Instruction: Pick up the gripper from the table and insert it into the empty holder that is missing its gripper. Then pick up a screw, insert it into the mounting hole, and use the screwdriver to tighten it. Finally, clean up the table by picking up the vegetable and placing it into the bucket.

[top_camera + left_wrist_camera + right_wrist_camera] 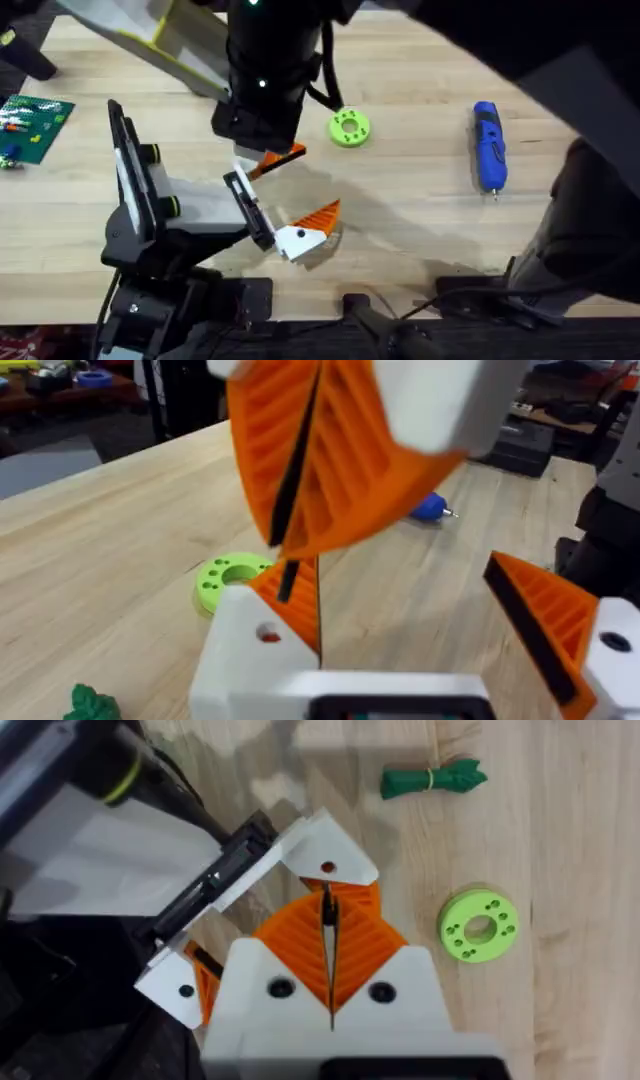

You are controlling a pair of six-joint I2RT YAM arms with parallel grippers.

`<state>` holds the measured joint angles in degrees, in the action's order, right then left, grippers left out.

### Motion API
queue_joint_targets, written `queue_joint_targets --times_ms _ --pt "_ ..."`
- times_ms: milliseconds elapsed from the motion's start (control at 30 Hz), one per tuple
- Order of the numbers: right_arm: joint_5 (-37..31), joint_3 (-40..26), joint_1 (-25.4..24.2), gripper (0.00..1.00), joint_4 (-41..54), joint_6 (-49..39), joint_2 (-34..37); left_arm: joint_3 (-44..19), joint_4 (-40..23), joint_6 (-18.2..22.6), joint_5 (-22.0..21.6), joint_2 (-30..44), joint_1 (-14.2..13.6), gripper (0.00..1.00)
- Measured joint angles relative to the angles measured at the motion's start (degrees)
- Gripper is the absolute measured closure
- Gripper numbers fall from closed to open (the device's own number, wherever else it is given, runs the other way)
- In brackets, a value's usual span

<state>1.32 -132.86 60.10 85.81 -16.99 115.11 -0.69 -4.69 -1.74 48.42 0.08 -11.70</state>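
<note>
Overhead view: a pale wooden worktop (420, 230) carries two robot arms. The right arm (265, 60) reaches across the middle as a large dark mass, and the left arm (150, 220) rises from the lower left. The right claw (327, 920) is clenched, its orange pads pressed flat together, and I cannot tell whether anything thin sits between them. It hangs just above the left claw (398, 570), which is released, with its white and orange fingers spread wide. The blue screwdriver (487, 145) lies untouched, well apart from both claws on the right side of the worktop. Its long axis runs from far to near, with the metal bit toward the near edge. It lies closer to the right arm's base, so a reach for it would probably suit that arm. A lime-green disc (348, 128) sits near the right claw, and a small green vegetable (430, 780) lies beyond it.
</note>
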Motion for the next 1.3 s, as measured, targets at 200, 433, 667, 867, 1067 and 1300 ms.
queue_joint_targets --times_ms 200,433,667,867,1067,1300 --pt "0.0 0.0 0.0 0.995 0.2 0.0 1.6 0.0 0.0 0.0 0.0 0.0 0.0 0.014" --pt "0.0 0.0 0.0 0.993 0.2 0.0 1.6 0.0 0.0 0.0 0.0 0.0 0.0 0.014" --pt "0.0 0.0 0.0 0.993 0.2 0.0 1.6 0.0 0.0 0.0 0.0 0.0 0.0 0.014" --pt "0.0 0.0 0.0 0.995 0.2 0.0 1.6 0.0 0.0 0.0 0.0 0.0 0.0 0.014" --pt "0.0 0.0 0.0 0.995 0.2 0.0 1.6 0.0 0.0 0.0 0.0 0.0 0.0 0.014" --pt "0.0 0.0 0.0 0.995 0.2 0.0 1.7 0.0 0.0 0.0 0.0 0.0 0.0 0.014"
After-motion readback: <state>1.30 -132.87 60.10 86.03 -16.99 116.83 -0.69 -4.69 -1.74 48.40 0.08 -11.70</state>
